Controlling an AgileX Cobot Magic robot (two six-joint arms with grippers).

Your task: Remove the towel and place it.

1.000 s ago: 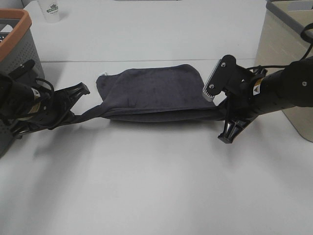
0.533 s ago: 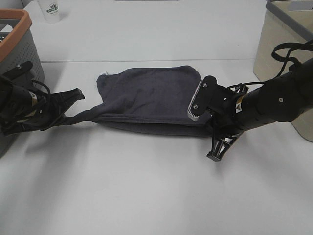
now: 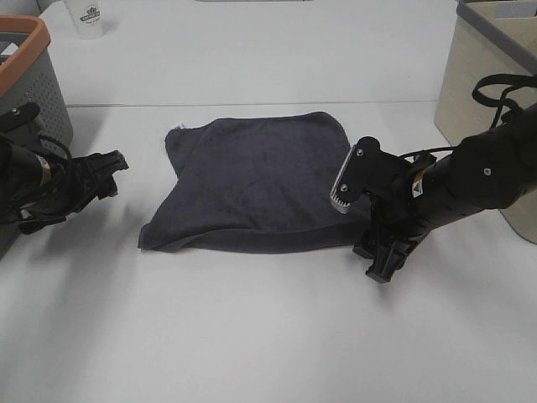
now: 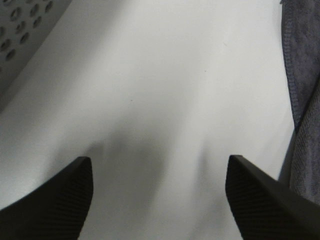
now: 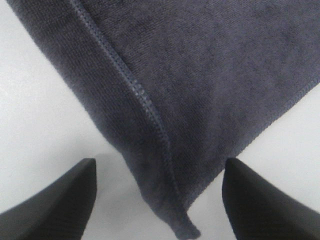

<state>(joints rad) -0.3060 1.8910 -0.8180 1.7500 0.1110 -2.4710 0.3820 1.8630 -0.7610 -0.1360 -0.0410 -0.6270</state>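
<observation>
The dark grey towel (image 3: 252,180) lies spread flat on the white table, with a small white tag (image 3: 176,128) at its far left corner. My left gripper (image 3: 113,175) hovers to the left of the towel, apart from it. In the left wrist view the left gripper (image 4: 160,167) is open over bare table, and the towel's hem (image 4: 300,85) shows at one side. My right gripper (image 3: 379,259) is at the towel's near right corner. The right wrist view has the right gripper (image 5: 160,167) open, with the towel's corner (image 5: 170,100) lying loose between its fingers.
A grey perforated basket with an orange rim (image 3: 29,38) stands at the far left, close behind my left arm. A beige bin with a grey rim (image 3: 478,84) stands at the right. A white cup (image 3: 87,17) sits at the back left.
Both grippers have opened and let go of the towel, which dropped from being stretched between them to lying flat. My left gripper drew back leftward; my right gripper came nearer and lower.
</observation>
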